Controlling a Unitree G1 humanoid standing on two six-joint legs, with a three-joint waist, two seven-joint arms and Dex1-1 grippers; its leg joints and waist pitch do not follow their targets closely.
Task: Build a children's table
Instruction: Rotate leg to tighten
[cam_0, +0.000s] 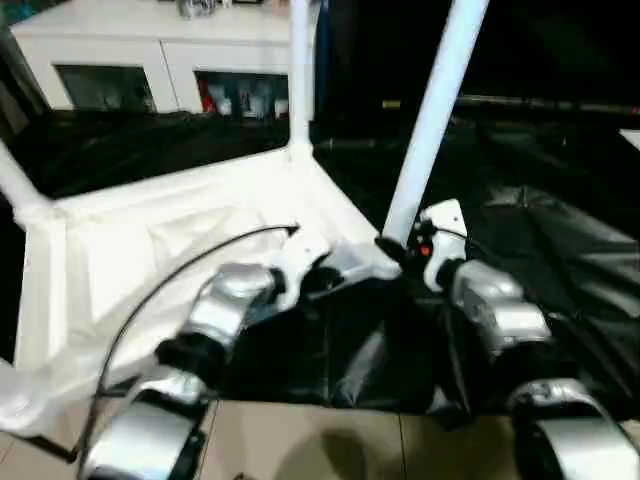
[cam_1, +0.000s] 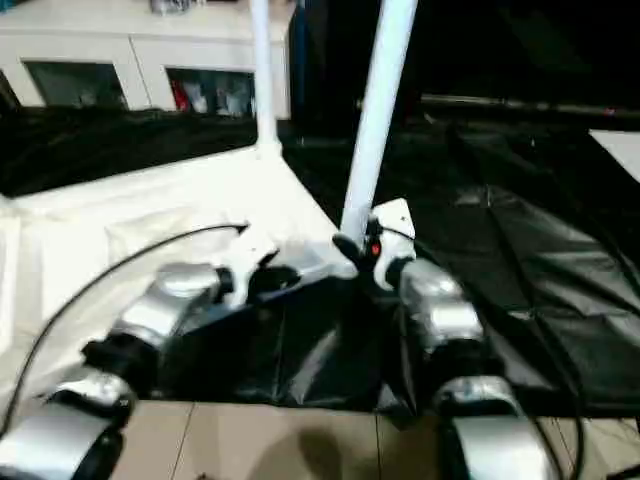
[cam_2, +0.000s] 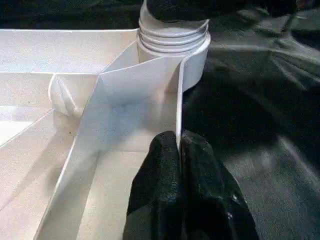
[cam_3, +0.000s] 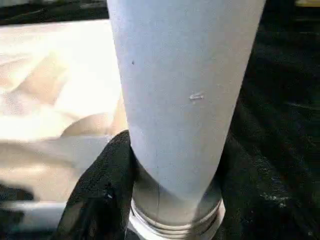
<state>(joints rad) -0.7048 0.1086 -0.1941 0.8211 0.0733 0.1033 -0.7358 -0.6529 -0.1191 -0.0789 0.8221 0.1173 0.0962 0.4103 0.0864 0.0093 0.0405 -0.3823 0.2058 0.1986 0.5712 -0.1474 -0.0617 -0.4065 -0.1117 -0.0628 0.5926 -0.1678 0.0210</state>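
Lying upside down on the black sheet, the tabletop has its near right rim pinched between the clenched left gripper. Just right of it, the right gripper clasps the base of a leg leaning rightward above the corner socket, threads apparently not fully seated.

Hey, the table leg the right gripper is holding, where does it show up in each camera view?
Left eye view: the leg leans up from centre to the top edge.
Right eye view: same leg, just right of centre, rising to the top.
Left wrist view: its threaded base at the corner socket.
Right wrist view: leg between the right gripper fingers.
Shared landmark: the tabletop corner under the leg.
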